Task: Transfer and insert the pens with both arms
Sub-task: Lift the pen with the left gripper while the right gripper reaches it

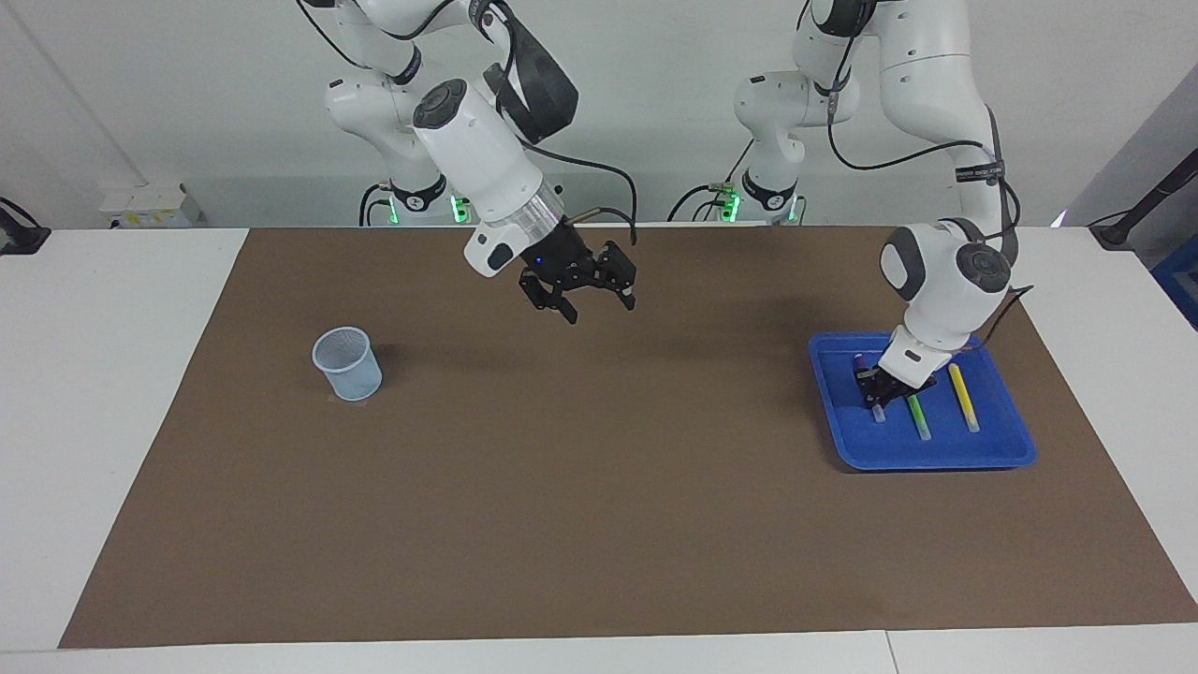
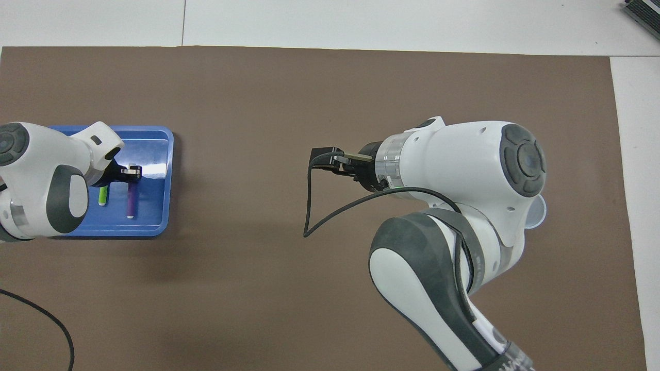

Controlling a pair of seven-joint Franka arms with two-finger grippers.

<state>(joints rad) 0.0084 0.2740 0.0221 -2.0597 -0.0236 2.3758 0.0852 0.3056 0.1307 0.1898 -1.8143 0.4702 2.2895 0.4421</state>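
Three pens lie side by side in a blue tray point(image 1: 898, 455) point(image 2: 156, 147) at the left arm's end of the table. My left gripper point(image 1: 878, 386) point(image 2: 131, 170) is down in the tray, shut on the purple pen point(image 1: 877, 410) point(image 2: 132, 200) near its upper part. The green pen point(image 1: 918, 416) point(image 2: 103, 196) lies right beside it and the yellow pen point(image 1: 963, 397) a little further along; in the overhead view the left arm hides the yellow one. My right gripper point(image 1: 600, 310) hangs open and empty in the air over the middle of the brown mat.
A pale blue mesh cup point(image 1: 347, 363) stands upright on the mat toward the right arm's end; in the overhead view only its rim point(image 2: 537, 216) peeks out under the right arm. A brown mat point(image 1: 599, 505) covers the white table. A black cable loops below the right wrist.
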